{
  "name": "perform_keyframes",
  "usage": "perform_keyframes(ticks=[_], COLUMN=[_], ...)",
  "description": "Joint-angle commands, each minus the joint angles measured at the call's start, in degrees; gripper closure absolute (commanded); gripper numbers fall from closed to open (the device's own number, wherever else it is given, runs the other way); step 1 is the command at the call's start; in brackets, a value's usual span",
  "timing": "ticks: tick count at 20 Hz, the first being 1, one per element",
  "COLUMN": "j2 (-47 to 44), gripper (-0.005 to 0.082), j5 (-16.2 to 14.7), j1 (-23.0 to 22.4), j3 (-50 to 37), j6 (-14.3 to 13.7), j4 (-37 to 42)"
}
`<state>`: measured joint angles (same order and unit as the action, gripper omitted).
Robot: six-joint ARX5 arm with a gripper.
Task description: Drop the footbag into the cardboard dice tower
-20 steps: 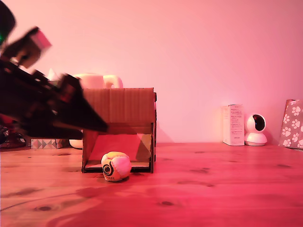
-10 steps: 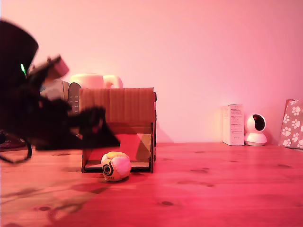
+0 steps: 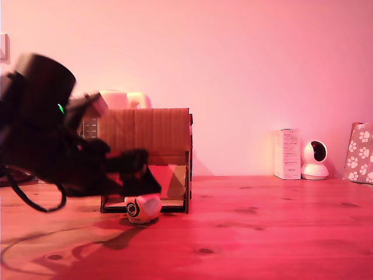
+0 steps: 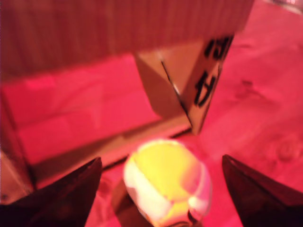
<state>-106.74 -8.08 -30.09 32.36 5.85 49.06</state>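
Note:
The footbag (image 3: 143, 209), a small cream and yellow ball with a dark ring logo, rests on the wooden table just in front of the cardboard dice tower (image 3: 152, 135). My gripper (image 3: 143, 181) comes in from the exterior view's left and hangs just above the ball. In the wrist view the footbag (image 4: 165, 182) lies between my two dark fingers (image 4: 66, 196), which stand wide apart and do not touch it. Behind the ball, the cardboard dice tower (image 4: 109, 71) shows its open front and sloped inner ramp. The gripper (image 4: 165, 194) is open.
A white box (image 3: 287, 154), a round white camera (image 3: 315, 160) and a paw-print patterned box (image 3: 360, 153) stand at the back on the exterior view's right. A pale appliance (image 3: 122, 100) sits behind the tower. A cable (image 3: 35, 201) trails under the arm.
My arm has swung down and toward the exterior view's right, bringing the gripper from beside the tower to just over the footbag. The ball and tower have not moved.

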Motion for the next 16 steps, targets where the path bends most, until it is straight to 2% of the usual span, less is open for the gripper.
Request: perform_keyframes(ticks=[1, 6, 7, 9, 12, 16], j2=[-2.10, -2.32, -2.08, -0.61, 5.35, 16.94], gripper=[0.0264, 0.0628, 0.0647, 0.0647, 0.0647, 0.0647], j5=[-0.96, -0.92, -1.20, -3.80, -7.39, -7.54], j1=[-0.20, -0.13, -0.15, -0.15, -0.20, -0.20], j3=[0.33, 1.11, 1.14, 1.14, 1.14, 1.14], j6=[0.17, 0.11, 0.13, 0.15, 0.15, 0.15], j4=[-0.46, -1.05, -1.07, -2.16, -8.66, -21.20])
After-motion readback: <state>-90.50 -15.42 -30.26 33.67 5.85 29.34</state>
